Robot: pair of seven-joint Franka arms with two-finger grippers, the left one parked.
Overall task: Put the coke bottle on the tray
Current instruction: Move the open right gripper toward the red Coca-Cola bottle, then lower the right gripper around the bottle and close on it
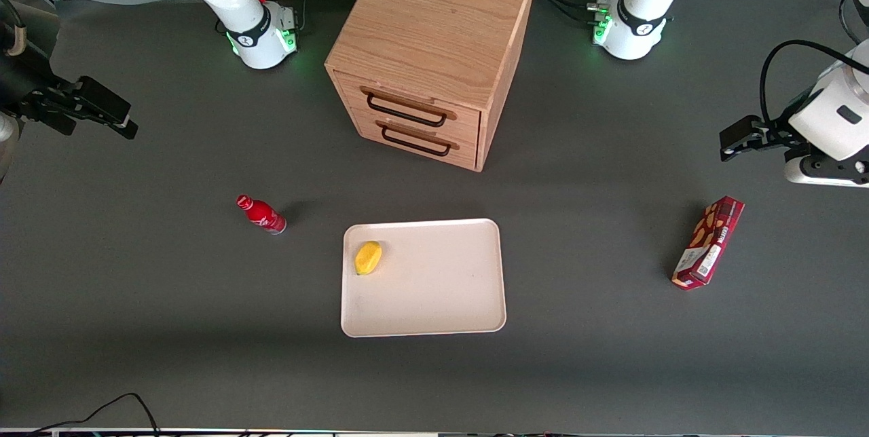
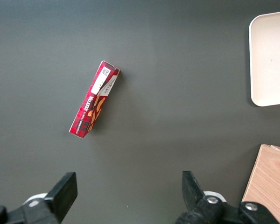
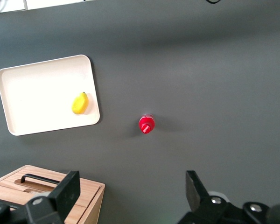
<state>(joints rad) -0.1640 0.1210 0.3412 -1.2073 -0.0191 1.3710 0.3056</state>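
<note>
The coke bottle (image 1: 261, 214), small, glossy red with a red cap, stands on the dark table beside the tray, toward the working arm's end. It also shows in the right wrist view (image 3: 146, 124), seen from above. The cream tray (image 1: 434, 301) lies flat in front of the drawer cabinet and shows in the right wrist view too (image 3: 37, 93). My right gripper (image 1: 117, 118) hangs high above the table at the working arm's end, farther from the front camera than the bottle. It is open and empty (image 3: 130, 186).
A yellow fruit (image 1: 368, 258) lies on the tray near the edge closest to the bottle. A wooden two-drawer cabinet (image 1: 428, 50) stands farther from the front camera than the tray. A dark red snack box (image 1: 708, 242) lies toward the parked arm's end.
</note>
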